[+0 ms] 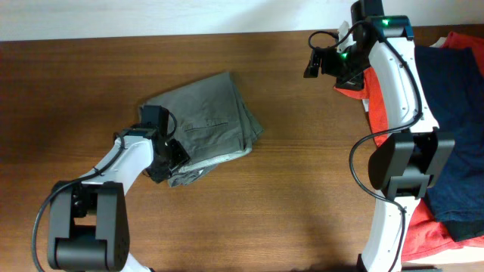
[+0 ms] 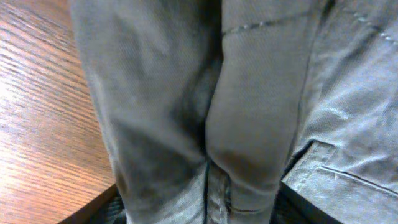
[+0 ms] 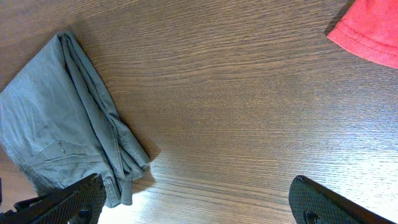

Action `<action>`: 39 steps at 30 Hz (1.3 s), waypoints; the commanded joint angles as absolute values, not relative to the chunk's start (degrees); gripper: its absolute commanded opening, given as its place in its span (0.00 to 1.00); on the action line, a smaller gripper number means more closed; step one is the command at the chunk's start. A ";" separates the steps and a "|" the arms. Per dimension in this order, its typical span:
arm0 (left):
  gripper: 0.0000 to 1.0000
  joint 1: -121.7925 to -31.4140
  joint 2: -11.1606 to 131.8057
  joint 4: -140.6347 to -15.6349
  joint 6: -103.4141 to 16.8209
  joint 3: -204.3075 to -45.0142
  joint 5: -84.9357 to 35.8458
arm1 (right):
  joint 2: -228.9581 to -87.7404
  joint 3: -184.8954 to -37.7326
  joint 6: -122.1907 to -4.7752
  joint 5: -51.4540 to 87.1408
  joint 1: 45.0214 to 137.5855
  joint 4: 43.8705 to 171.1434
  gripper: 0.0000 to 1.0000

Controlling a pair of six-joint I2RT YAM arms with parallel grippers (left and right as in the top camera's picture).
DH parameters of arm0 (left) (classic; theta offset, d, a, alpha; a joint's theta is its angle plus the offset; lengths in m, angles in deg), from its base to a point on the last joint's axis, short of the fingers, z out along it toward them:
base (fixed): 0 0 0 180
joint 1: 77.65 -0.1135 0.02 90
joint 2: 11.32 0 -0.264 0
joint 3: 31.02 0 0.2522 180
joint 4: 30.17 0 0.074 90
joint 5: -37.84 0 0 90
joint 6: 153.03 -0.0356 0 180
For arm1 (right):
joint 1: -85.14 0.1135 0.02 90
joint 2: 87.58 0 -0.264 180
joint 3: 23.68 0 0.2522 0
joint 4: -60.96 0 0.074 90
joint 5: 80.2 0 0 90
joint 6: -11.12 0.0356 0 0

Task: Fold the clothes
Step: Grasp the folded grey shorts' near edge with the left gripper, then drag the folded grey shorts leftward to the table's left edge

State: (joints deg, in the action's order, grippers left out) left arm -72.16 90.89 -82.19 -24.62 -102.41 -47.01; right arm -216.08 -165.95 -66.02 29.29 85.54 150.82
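Note:
The grey-khaki shorts (image 1: pixel 208 121) lie folded in a bundle on the wooden table, left of centre. My left gripper (image 1: pixel 165 155) is at the bundle's near-left edge. In the left wrist view the shorts (image 2: pixel 249 93) fill the frame, with a bunched fold of fabric between my left gripper's closing fingers (image 2: pixel 205 208). My right gripper (image 1: pixel 321 62) is open and empty, raised over the far right of the table, well away from the shorts. In the right wrist view the shorts (image 3: pixel 56 124) lie at the left, and my right gripper's fingers (image 3: pixel 199 208) are wide apart over bare wood.
An orange-red T-shirt (image 1: pixel 374 98) and a dark navy garment (image 1: pixel 454 113) are piled at the right edge, beside the right arm's base. A corner of the T-shirt (image 3: pixel 370 34) shows in the right wrist view. Bare wood (image 1: pixel 302 174) lies between the shorts and the pile.

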 commanded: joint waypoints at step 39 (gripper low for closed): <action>0.01 -103.30 106.28 -54.61 -81.89 -125.14 -71.73 | -215.32 -166.64 -66.43 29.02 85.43 150.82 0.98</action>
